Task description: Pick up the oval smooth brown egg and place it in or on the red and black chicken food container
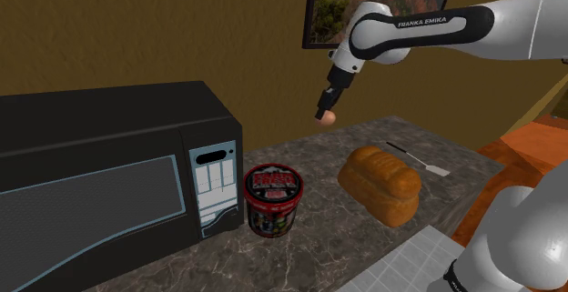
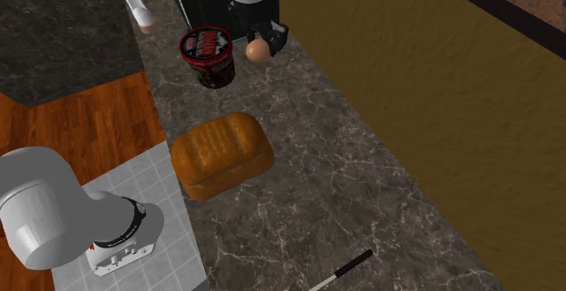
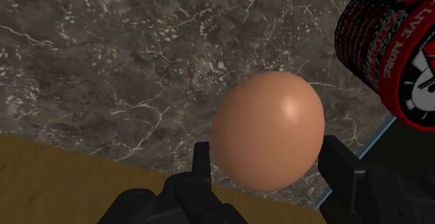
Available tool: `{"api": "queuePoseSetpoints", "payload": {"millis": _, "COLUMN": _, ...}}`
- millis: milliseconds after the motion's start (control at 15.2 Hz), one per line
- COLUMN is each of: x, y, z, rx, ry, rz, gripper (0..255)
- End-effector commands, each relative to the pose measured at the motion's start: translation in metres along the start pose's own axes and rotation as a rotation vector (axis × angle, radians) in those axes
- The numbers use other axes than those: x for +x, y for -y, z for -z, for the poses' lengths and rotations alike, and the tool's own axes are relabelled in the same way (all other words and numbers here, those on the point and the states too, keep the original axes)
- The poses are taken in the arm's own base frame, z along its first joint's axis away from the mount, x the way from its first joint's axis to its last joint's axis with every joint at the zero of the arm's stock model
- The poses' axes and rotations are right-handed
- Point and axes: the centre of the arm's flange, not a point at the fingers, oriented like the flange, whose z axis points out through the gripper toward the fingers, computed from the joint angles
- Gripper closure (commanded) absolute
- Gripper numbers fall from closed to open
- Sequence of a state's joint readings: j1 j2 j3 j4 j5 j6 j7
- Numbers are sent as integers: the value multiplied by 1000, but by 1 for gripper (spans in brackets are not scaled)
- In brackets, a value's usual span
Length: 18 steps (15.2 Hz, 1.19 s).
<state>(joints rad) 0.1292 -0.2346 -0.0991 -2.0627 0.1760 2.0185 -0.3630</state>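
Arm (image 1: 428, 26) stretched out high; fingers (image 3: 339, 162) pointing down, pinching brown egg (image 3: 268, 132), above marbled counter (image 3: 104, 62)

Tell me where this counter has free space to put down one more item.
The counter is bare between the bread loaf and the yellow-brown wall, and between the loaf and the spatula. It is crowded by the microwave: the red and black container stands there, with the gripper holding the egg nearby.

One egg (image 3: 268, 132), one container (image 1: 272, 199), one bread loaf (image 1: 380, 184), one spatula (image 1: 417, 159), one microwave (image 1: 100, 181).
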Motion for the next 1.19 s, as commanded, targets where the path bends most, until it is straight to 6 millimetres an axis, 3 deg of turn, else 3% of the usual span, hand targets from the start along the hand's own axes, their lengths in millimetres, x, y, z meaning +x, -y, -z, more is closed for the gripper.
{"api": "queuePoseSetpoints", "payload": {"millis": 0, "x": 4, "y": 29, "z": 0, "rx": 0, "ry": -1, "rz": -1, "gripper": 255}}
{"api": "queuePoseSetpoints", "payload": {"millis": 1122, "x": 27, "y": 250, "z": -25, "rx": 0, "ry": -1, "rz": -1, "gripper": 255}}
